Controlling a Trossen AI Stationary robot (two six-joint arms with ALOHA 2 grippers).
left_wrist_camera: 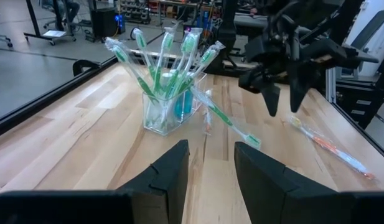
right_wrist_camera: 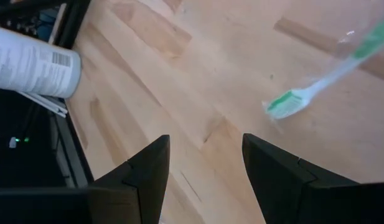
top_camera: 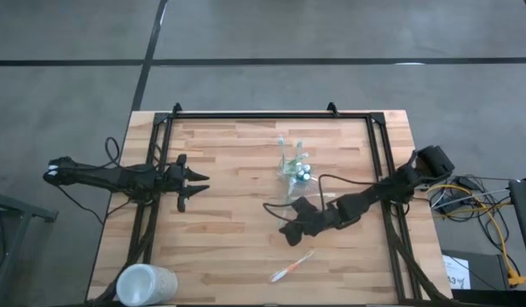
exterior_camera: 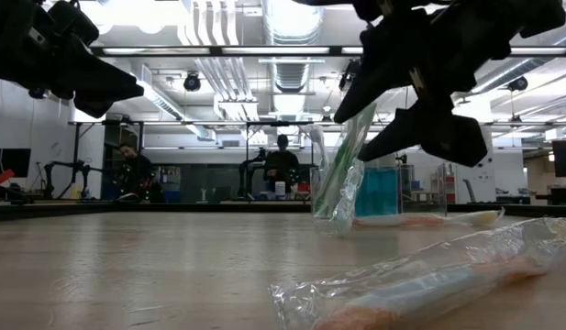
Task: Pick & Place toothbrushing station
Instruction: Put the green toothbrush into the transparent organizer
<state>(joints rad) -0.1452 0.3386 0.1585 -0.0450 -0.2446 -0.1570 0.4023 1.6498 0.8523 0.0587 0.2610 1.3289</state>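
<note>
Right claw (top_camera: 290, 232) hangs above the surface (top_camera: 228, 230), fingers partly open, holding nothing. Just beside it, toward the holder, a loose green toothbrush (left_wrist_camera: 232, 124) in clear wrap leans against the holder with its head end down near the claw; the right wrist view shows that green head (right_wrist_camera: 285, 102) ahead of the open fingers, not between them. Farther toward the front edge lies an orange toothbrush (top_camera: 292, 266), also wrapped, well apart from the holder. The clear holder (top_camera: 295, 170) stands upright mid-surface, packed with green brushes and a blue tube. Left claw (top_camera: 193, 183) waits out at the left side, part open and empty, aimed at the holder. White tub stands upright at the front left corner.

Step looks like pre-grasp on a loose brush. Next move probably needs the right claw lowered straddling the thin handle, closing gently, since the wrap is likely slippery.
</note>
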